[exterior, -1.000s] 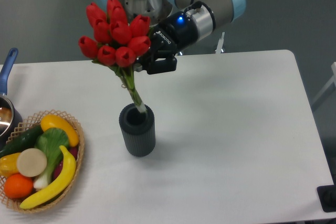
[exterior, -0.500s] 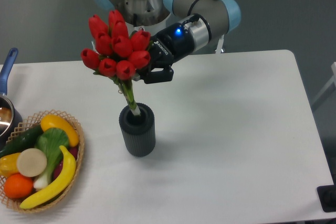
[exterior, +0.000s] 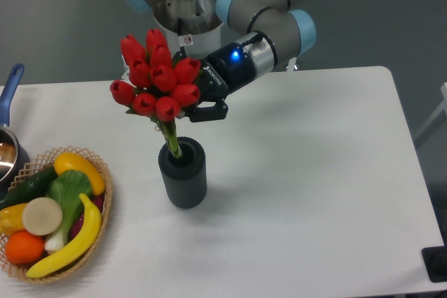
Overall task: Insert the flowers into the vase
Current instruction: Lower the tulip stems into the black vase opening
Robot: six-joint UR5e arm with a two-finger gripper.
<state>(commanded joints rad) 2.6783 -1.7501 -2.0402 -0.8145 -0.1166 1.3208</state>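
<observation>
The flowers [exterior: 157,78] are a bunch of red closed tulip buds on green stems, held tilted above the vase. Their stem ends reach down into the round mouth of the vase [exterior: 183,172], a dark grey ribbed cylinder standing upright on the white table. My gripper [exterior: 190,107] is shut on the stems just under the buds, right of the bunch and a little above the vase's mouth. The buds hide only the tips of the fingers.
A wicker basket [exterior: 105,204] with banana, orange and other fruit and vegetables stands at the front left. A pot with a blue handle [exterior: 10,88] is at the left edge. A small dark object [exterior: 436,263] sits at the front right corner.
The gripper has moved down with the flowers. The stems have gone deeper into the vase's mouth and the bunch stands more upright.
</observation>
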